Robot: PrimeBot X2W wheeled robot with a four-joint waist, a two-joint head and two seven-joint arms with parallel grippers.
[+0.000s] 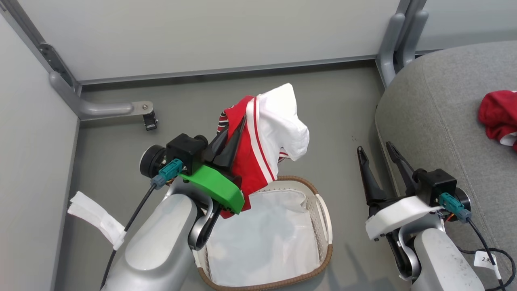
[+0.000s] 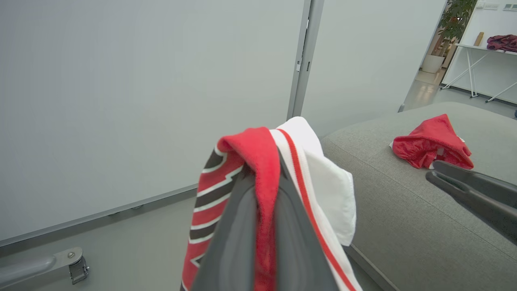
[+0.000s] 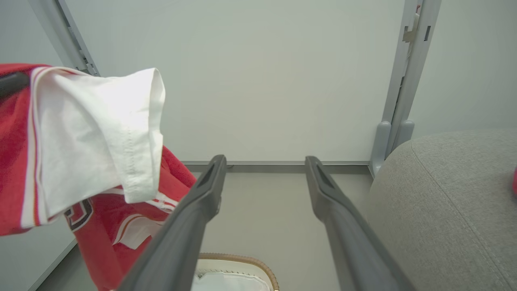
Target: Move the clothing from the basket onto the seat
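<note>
**A:** While the left gripper (image 1: 235, 123) hangs above the basket (image 1: 321, 220), how do its fingers stand?

**B:** Pressed together on a fold of the red-and-white jersey (image 1: 258, 157). The cloth is pinched between the two dark fingers near their tips, and the rest drapes down on both sides of them. A white sleeve falls toward the seat (image 1: 436, 105), and the red body with its white stripes hangs toward the basket's far rim.

**A:** Is the jersey clear of the basket?

**B:** I cannot tell. In the head view its lower hem is hidden behind the green wrist housing (image 1: 218, 186). Inside the basket I see the white cloth liner (image 1: 262, 238).

**A:** And the red shorts (image 1: 499, 113)?

**B:** Crumpled on top of the grey seat, well apart from the jersey, with white trim showing at one edge.

**A:** The right gripper (image 1: 375, 147)?

**B:** Its fingers are spread wide with nothing between them. It hovers over the floor (image 1: 343, 121) just beside the seat's rounded edge, to the right of the basket, pointing at the grey partition panel (image 1: 202, 32).
</note>
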